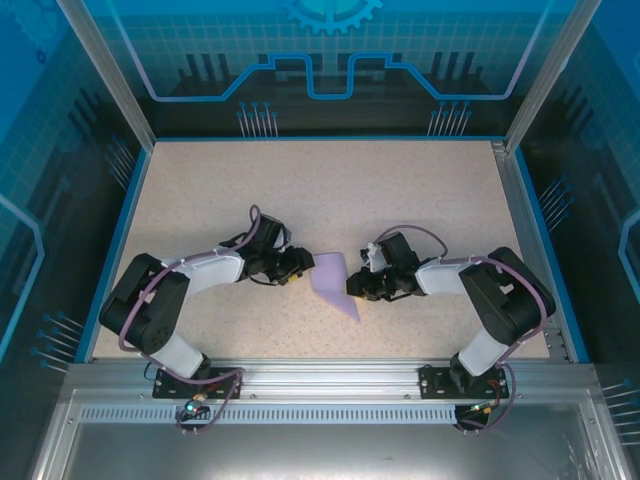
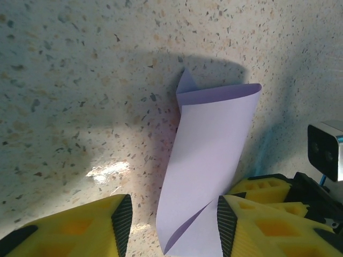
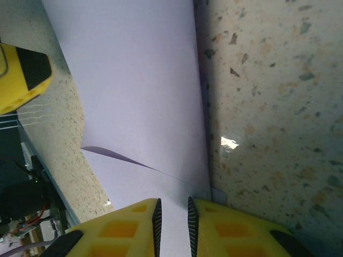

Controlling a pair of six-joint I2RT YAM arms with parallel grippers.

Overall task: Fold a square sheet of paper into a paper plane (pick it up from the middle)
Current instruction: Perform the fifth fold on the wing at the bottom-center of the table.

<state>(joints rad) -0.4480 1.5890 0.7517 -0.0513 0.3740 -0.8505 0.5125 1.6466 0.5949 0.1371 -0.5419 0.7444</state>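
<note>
The pale-purple sheet of paper [image 1: 332, 278] lies on the speckled table between my two grippers. It is folded over into a narrow shape with a point toward the near edge. In the left wrist view the paper [image 2: 209, 150] curls up at its far end. My left gripper [image 2: 174, 225] stands open around its near end; the right fingertip [image 2: 226, 227] is above the paper and the left one is clear of it. My right gripper [image 3: 172, 225] sits low over the paper [image 3: 139, 80], its jaws a narrow gap apart with flat paper showing between them.
The left gripper [image 1: 298, 265] and right gripper [image 1: 360, 285] face each other closely across the paper. A yellow finger of the left gripper [image 3: 21, 75] shows in the right wrist view. Blue walls [image 1: 115, 240] edge the table.
</note>
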